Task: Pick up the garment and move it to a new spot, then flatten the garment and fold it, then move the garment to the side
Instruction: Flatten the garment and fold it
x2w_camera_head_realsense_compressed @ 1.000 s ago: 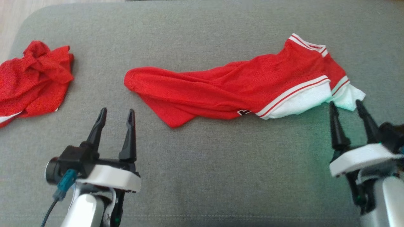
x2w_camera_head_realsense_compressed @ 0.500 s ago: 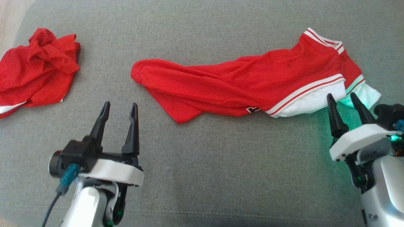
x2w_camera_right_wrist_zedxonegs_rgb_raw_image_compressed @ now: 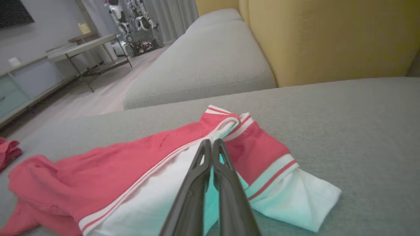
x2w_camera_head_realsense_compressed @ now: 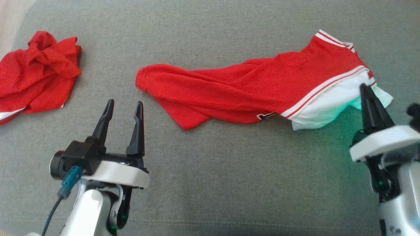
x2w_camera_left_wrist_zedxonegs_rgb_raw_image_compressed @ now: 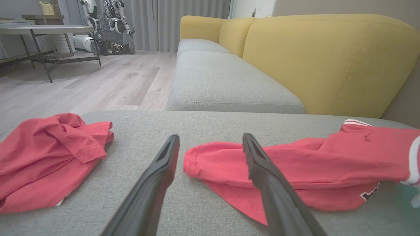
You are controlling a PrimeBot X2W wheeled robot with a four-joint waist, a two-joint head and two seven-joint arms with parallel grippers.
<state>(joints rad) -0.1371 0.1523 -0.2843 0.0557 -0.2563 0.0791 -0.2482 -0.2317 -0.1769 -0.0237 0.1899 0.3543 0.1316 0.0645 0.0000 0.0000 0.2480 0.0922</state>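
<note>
On the grey cushion [x2w_camera_head_realsense_compressed: 210,183] my right end effector [x2w_camera_head_realsense_compressed: 364,88] pinches the garment [x2w_camera_head_realsense_compressed: 249,88] at its white hem; the left end effector [x2w_camera_head_realsense_compressed: 125,103] stands wide. Moving, flattening, folding remain, I judge.

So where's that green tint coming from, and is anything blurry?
Head view: green glow on the garment by the right gripper, probably its arm's light; its wrist is blurred. Right wrist view: dim, same teal tint on the white cloth. Left wrist view: bright, sharp.
</note>
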